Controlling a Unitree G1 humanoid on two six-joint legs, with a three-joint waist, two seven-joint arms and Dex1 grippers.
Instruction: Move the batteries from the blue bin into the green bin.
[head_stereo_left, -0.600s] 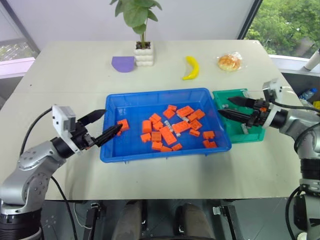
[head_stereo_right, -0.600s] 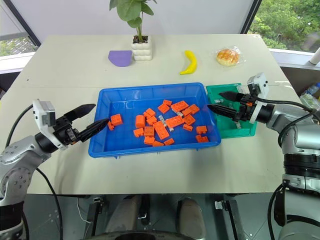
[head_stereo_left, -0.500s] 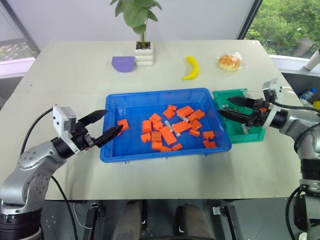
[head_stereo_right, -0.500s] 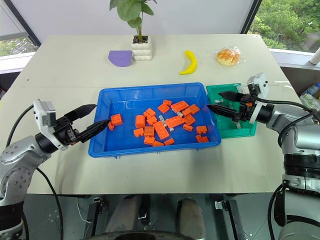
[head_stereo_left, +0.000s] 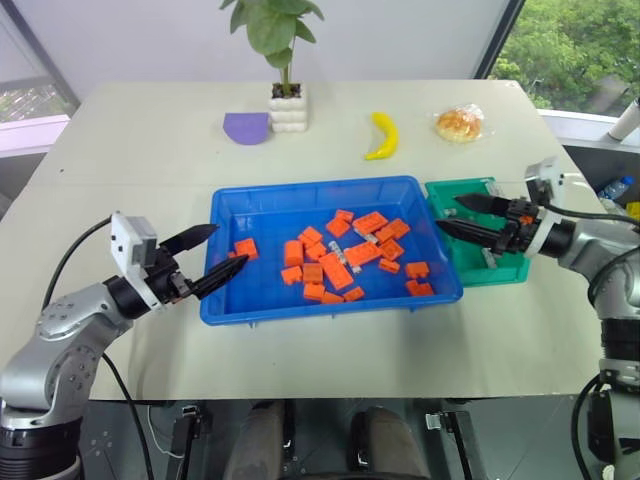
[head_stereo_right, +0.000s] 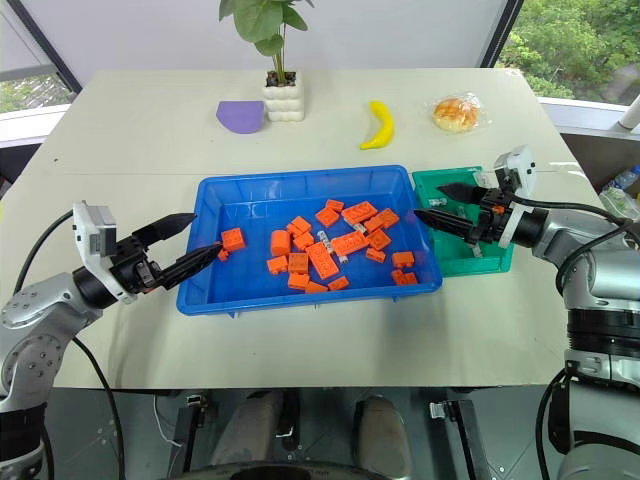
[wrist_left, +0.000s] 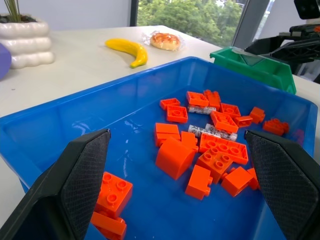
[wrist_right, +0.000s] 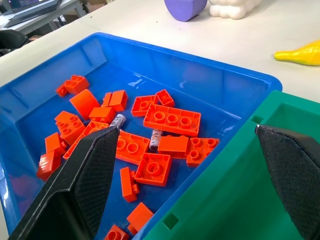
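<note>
Batteries (wrist_left: 209, 131), slim silvery-grey cylinders, lie among orange toy bricks (head_stereo_left: 336, 268) mid-way in the large bright blue plastic bin (head_stereo_left: 260, 205). Both grippers hang empty, fingers apart: left gripper (head_stereo_left: 214, 256) at its near-left rim, right gripper (head_stereo_left: 462, 217) over the small dark green bin (head_stereo_left: 515, 270). Looks like a reach-in comes next, picking between bricks.

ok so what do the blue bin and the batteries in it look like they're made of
The blue bin looks like glossy moulded plastic: light glints off its smooth floor and rounded rim. The batteries look metal-cased, silvery grey with dark print, though a wrapper is possible.
</note>
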